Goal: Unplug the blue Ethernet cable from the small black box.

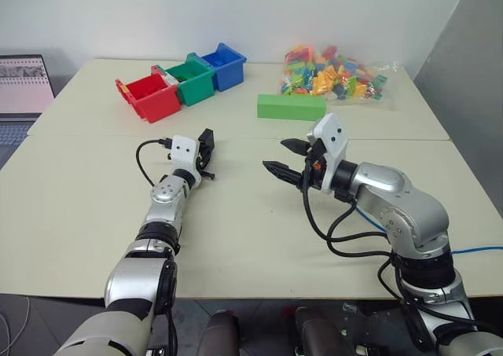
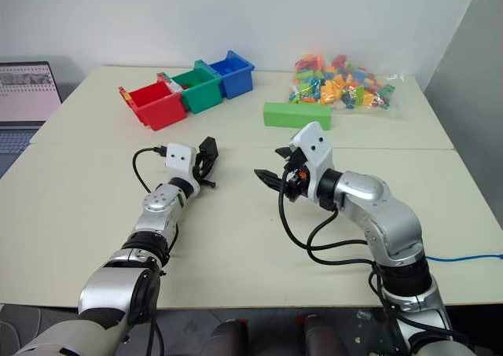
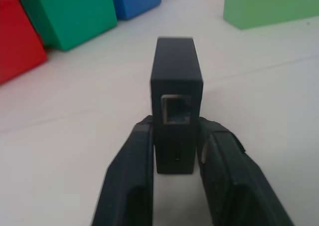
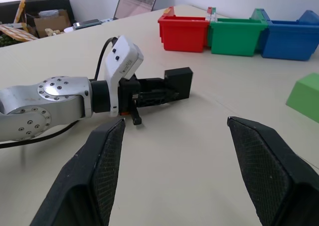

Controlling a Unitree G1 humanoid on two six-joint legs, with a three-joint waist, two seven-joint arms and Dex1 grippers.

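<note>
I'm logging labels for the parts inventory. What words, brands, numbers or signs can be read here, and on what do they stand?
No text can be read.
Open laptop screen: shows a page, too small and blurred to read.
Small matte-black plastic box: no label visible.
Red, green and blue plastic bins: no markings visible.

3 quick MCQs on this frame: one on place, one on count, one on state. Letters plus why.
1. Where is the small black box?
A. in the red bin
B. between the left hand's fingers
C. on the green block

2. How many bins stand in the row?
A. three
B. two
C. five

3. The box's port is:
A. plugged
B. taped
C. empty

Key: B, the left hand holds it between its fingers; A, red bin, green bin, blue bin; C, the left wrist view shows an open socket with no plug.
</note>
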